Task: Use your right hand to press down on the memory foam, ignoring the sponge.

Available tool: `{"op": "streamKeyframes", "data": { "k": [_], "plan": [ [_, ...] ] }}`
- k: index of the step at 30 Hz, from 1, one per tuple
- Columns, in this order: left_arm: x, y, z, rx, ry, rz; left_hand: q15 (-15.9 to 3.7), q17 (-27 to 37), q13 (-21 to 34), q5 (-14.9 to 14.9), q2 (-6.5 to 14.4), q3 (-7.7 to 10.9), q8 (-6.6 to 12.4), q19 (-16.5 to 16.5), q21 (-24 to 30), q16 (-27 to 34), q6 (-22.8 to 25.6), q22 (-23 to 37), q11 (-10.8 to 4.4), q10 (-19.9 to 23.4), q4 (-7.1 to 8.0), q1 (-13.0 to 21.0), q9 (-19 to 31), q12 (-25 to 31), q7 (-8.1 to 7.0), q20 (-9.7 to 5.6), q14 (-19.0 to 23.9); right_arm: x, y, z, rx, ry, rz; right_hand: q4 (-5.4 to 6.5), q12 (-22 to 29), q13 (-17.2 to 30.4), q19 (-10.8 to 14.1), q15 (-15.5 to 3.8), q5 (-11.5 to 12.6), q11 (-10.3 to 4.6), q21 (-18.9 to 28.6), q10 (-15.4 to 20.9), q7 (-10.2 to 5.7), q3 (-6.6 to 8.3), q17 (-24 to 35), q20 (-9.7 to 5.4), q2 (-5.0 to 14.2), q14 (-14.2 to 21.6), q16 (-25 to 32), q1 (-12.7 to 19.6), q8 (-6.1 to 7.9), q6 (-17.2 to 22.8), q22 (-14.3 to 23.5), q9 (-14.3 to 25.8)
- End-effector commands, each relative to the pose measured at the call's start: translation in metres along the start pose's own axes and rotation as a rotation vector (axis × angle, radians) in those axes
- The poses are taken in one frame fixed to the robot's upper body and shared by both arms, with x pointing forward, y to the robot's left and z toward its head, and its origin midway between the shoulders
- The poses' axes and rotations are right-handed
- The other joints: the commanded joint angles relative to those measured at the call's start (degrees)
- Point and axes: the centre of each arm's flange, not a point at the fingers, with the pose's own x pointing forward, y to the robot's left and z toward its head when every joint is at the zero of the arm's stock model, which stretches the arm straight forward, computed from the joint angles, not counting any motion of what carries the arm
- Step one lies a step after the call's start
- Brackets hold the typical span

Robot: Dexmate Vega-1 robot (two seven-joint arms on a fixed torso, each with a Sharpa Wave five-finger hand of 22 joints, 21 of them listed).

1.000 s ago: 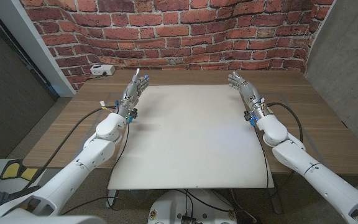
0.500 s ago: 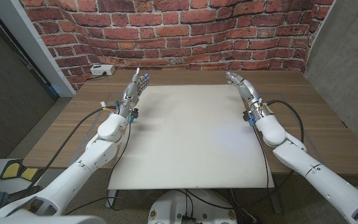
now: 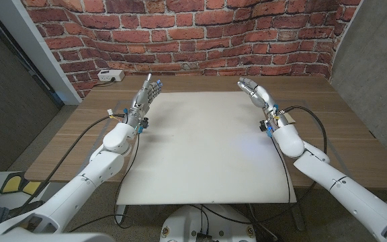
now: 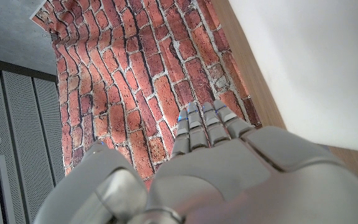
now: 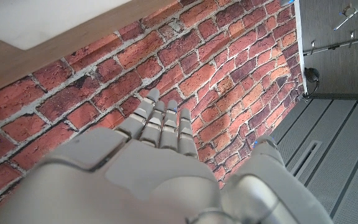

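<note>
A wooden desk (image 3: 328,128) with a visible plank grain carries 1 large white sheet (image 3: 207,148), flat, matte and roughly square, with smooth unmarked surface; whether this is the memory foam cannot be told, and a small beige block that could be foam or sponge lies on the desk, partly hidden behind the right wrist.

Behind the desk runs a wall of rough red brick (image 3: 180,33) with pale mortar lines, and the same brick shows in both wrist views. At the desk's far left corner sits 1 small white box (image 3: 110,76) with a cable; any marking on it is too small to read. No writing is legible anywhere.

2 robot arms in glossy white shells with grey metal hands reach in. The left hand (image 3: 146,94) stands at the sheet's far left corner, its fingers (image 4: 207,124) straight, close together and holding nothing. The right hand (image 3: 255,91) is at the sheet's far right corner, its fingers (image 5: 160,121) extended side by side with a slight curl at the tips, also holding nothing. Black cables (image 3: 308,114) loop along the right forearm, and thinner ones trail off the left wrist across the wood.
</note>
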Motion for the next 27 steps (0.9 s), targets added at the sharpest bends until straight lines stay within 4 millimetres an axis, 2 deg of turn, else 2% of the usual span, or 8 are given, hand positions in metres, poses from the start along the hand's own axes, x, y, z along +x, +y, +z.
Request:
{"op": "streamKeyframes", "data": {
  "k": [1, 6, 13, 18, 21, 27],
  "plan": [
    [-0.001, 0.000, 0.000, -0.002, -0.011, -0.008, 0.29, 0.18, 0.30, -0.05, -0.03, -0.31, 0.10, 0.58, 0.34, 0.12, 0.61, 0.05, -0.06, 0.50, 0.11, 0.74, 0.13, 0.10, 0.04, -0.02, 0.62, -0.004, 0.005, 0.011, -0.173, -0.045, -0.020, -0.43, -0.34, 0.29, 0.39, -0.37, 0.32, -0.05, -0.40, -0.20, -0.02, 0.10, 0.14, -1.15, -0.25, 0.07, -0.03, 0.50, -0.16, 0.51, 0.15, 0.22],
    [-0.001, -0.001, 0.001, -0.001, -0.016, -0.008, 0.30, 0.19, 0.30, -0.10, -0.03, -0.42, -0.10, -0.05, -0.12, -0.17, 0.67, 0.05, 0.05, 0.42, 0.08, 0.85, 0.13, -0.17, 0.06, 0.52, 0.50, -0.006, 0.005, 0.013, -0.232, -0.050, -0.019, -0.47, -0.45, 0.30, 0.15, -0.39, 0.36, -0.05, -0.68, -0.39, -0.27, 0.09, 0.15, -1.10, -0.22, -0.22, -0.21, 0.54, -0.32, 0.24, 0.16, 0.22],
    [-0.003, -0.001, 0.003, 0.002, -0.023, -0.005, 0.25, 0.19, 0.30, -0.14, -0.01, -0.53, -0.03, 0.10, -0.27, -0.19, 1.37, 0.04, 0.09, 0.99, 0.07, 0.94, 0.14, -0.17, 0.10, 0.12, 0.98, -0.009, 0.004, 0.017, -0.328, -0.086, -0.034, -0.47, -0.33, 0.31, 0.28, -0.91, 0.42, -0.41, -0.93, 0.03, -0.62, 0.05, 0.18, -1.55, -0.15, 0.10, -0.16, 0.49, -0.19, 0.75, 0.18, 0.22],
    [-0.006, -0.002, 0.002, -0.002, -0.021, -0.002, 0.20, 0.19, 0.30, -0.16, 0.01, -0.58, -0.09, -0.09, -0.44, -0.31, 1.49, 0.04, 0.00, 1.10, 0.06, 0.99, 0.14, -0.25, 0.12, 0.21, 0.93, -0.008, 0.005, 0.020, -0.386, -0.096, -0.027, -0.42, -0.47, 0.31, -0.06, -0.99, 0.47, -0.80, -1.29, -0.22, -1.60, 0.00, 0.22, -1.57, -0.07, -0.17, -0.31, 0.36, -0.25, 0.77, 0.20, 0.23],
    [-0.007, -0.001, 0.000, -0.003, -0.016, 0.000, 0.21, 0.19, 0.29, -0.16, 0.02, -0.59, -0.12, -0.12, -0.49, -0.33, 1.49, 0.04, 0.05, 1.09, 0.06, 1.00, 0.14, -0.29, 0.03, 0.28, 0.95, -0.009, 0.006, 0.021, -0.415, -0.102, -0.033, -0.34, -0.52, 0.32, -0.42, -1.00, 0.50, -0.88, -1.61, -0.27, -2.64, -0.05, 0.27, -0.85, 0.02, 0.02, -0.25, 0.20, -0.28, 0.83, 0.23, 0.24],
    [-0.009, 0.000, 0.000, -0.002, -0.017, 0.009, 0.22, 0.19, 0.29, -0.19, 0.07, -0.64, -0.23, -0.12, -0.59, -0.45, 1.48, 0.05, -0.17, 0.99, 0.07, 1.04, 0.14, -0.45, 0.02, 0.39, 0.91, -0.007, 0.007, 0.024, -0.489, -0.115, -0.021, -0.26, -0.62, 0.33, -0.26, -0.87, 0.54, -1.54, -1.80, -0.47, -3.75, -0.05, 0.32, -0.65, 0.23, 0.65, -0.06, 0.06, -0.45, 0.55, 0.28, 0.25]
  ]
}}
